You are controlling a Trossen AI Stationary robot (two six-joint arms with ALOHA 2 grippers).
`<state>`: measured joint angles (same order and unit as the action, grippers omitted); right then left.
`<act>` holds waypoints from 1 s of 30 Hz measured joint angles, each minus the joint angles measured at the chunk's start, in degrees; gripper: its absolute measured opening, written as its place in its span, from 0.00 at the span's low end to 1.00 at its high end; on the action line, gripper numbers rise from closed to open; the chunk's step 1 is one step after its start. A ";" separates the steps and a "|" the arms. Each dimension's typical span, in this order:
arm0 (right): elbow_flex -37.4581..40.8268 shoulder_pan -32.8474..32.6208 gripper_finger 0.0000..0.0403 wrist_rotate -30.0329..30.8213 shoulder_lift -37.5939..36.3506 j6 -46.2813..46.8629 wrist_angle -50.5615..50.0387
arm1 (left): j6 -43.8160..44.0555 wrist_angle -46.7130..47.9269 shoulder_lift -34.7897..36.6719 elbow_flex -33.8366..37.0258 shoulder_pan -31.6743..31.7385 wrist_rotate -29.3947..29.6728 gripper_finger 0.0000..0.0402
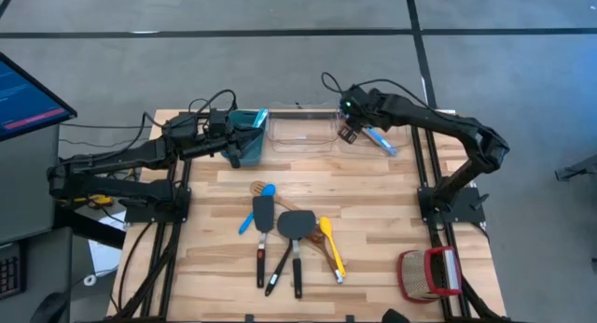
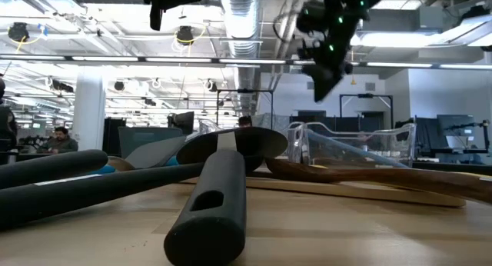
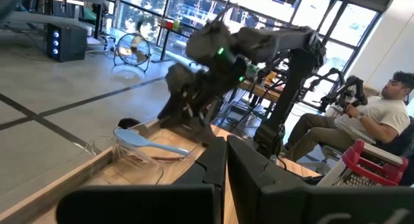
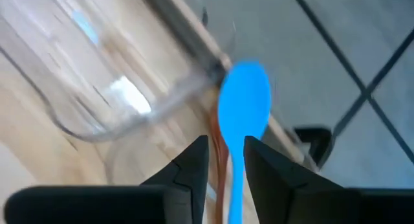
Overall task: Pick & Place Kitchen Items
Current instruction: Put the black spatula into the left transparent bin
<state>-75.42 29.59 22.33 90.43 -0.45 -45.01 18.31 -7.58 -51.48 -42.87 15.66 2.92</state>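
Right gripper (image 4: 226,160) is hovering at the counter's (image 1: 373,267) far edge beside the clear bin (image 1: 300,132), fingers parted around the blue spoon (image 4: 242,114); whether they're gripping, I cannot tell. Left gripper (image 3: 226,160) is waiting, fingers closed, empty.

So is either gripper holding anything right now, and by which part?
The right gripper has the blue silicone spoon between its fingers at the handle, just below the bowl; whether it truly grips cannot be told. The left gripper is shut on nothing.

A grey concrete floor (image 1: 280,10) crossed by dark lines is seen around the wooden table (image 1: 373,188), while large windows (image 3: 194,10) and ceiling strip lights (image 2: 115,28) are shown beyond.
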 joint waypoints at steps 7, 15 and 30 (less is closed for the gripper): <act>-7.79 -5.69 0.14 -0.02 -0.07 0.00 -3.51 | 0.17 0.12 0.00 0.00 0.00 0.00 0.00; -8.91 -13.81 0.01 -7.46 -2.83 1.57 -11.21 | 0.94 0.14 0.00 0.00 -0.68 0.00 0.00; -5.77 -25.19 0.01 -18.83 -10.38 2.04 -8.48 | 1.07 0.15 0.00 0.00 -7.08 -0.02 0.00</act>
<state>-81.19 4.40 3.50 80.06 1.59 -53.49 19.38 -7.43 -51.48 -42.87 8.58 2.90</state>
